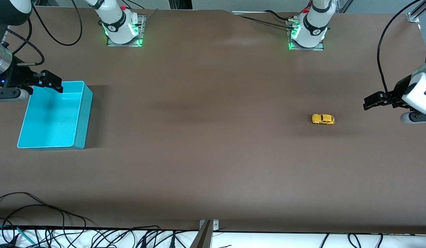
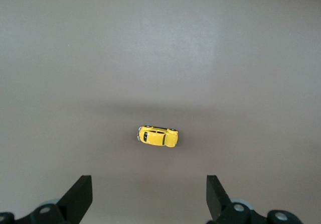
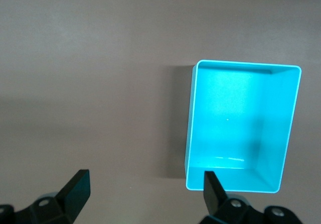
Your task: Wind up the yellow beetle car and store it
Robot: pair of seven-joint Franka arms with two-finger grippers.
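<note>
Yellow beetle car [image 1: 323,119] on table [image 1: 206,155], toward left arm's end, untouched. Left gripper [image 1: 369,102] hovering near car, fingers apart. Right gripper [image 1: 54,82] over bin [image 1: 80,137] edge, fingers apart, empty.

We see a plain, unpatterned brown counter [image 1: 206,155]. On it the yellow beetle car [image 1: 323,119] is bright yellow with dark windows and black wheels. Well apart from the car, toward the right arm's end of the counter, the bin [image 1: 82,90] is turquoise all over, its inside a shade lighter than its outer wall. The left pincer [image 1: 368,102], up in the air near the car, is black on a white wrist. The right pincer [image 1: 53,82], over the bin's rim, is black too. Both arm bases glow green.
</note>
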